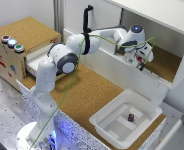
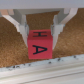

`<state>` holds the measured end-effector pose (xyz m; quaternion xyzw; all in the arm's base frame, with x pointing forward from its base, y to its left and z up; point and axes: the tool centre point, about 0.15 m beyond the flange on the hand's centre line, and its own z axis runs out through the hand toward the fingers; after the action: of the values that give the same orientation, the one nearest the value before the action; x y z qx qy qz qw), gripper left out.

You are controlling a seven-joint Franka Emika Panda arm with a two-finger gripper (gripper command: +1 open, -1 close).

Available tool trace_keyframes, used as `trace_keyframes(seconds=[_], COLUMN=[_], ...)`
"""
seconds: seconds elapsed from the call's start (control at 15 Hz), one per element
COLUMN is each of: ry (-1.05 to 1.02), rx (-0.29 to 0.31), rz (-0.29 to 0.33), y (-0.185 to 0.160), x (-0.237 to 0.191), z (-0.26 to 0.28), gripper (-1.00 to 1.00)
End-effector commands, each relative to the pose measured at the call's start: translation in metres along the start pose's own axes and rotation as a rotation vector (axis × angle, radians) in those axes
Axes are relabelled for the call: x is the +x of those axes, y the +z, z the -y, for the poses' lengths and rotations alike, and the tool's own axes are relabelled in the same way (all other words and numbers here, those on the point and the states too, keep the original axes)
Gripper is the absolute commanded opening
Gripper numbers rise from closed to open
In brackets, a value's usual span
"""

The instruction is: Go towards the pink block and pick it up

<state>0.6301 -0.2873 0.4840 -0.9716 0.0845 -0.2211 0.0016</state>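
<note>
Hand (image 2: 41,31) inside white shelf (image 1: 157,17) — fingers clamped on pink block (image 2: 39,45), over cork floor.

Looked like a robot lab, not a home. Had a white robot arm (image 1: 57,60) fixed on a metal table with rows of holes (image 1: 4,107). Had cork boards (image 1: 87,92) as a play floor, a wooden box with three coloured buttons (image 1: 12,42), a white tray (image 1: 126,120), white walls (image 1: 162,15), and a green cable (image 1: 67,95).
</note>
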Motion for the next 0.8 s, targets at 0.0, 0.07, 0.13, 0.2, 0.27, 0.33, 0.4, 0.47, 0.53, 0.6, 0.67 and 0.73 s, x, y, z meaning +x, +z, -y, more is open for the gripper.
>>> trace_keyframes(seconds=[0.0,0.07,0.13,0.2,0.27,0.33,0.4,0.47,0.53,0.6,0.67,0.73], ry=[0.055,0.075,0.089,0.096,0.105,0.110,0.113,0.106,0.100,0.102,0.102,0.094], rx=[-0.021,-0.032,-0.044,-0.052,-0.064,-0.072,-0.074,-0.081,-0.086,-0.097,-0.099,-0.112], rz=[-0.051,-0.034,-0.022,-0.007,0.004,0.020,0.039,0.059,0.077,0.090,0.108,0.114], y=[-0.042,-0.044,-0.045,-0.045,-0.047,-0.048,-0.047,-0.047,-0.047,-0.045,-0.043,-0.042], x=[-0.061,-0.069,-0.077,-0.085,-0.094,-0.106,-0.115,-0.130,-0.143,-0.156,-0.167,-0.183], z=[-0.013,-0.014,-0.013,-0.013,-0.012,-0.010,-0.007,-0.001,0.006,0.013,0.019,0.027], gripper=[-1.00,-1.00,-1.00,-1.00,-1.00,-1.00,-1.00,-1.00,-1.00,-1.00,-1.00,-1.00])
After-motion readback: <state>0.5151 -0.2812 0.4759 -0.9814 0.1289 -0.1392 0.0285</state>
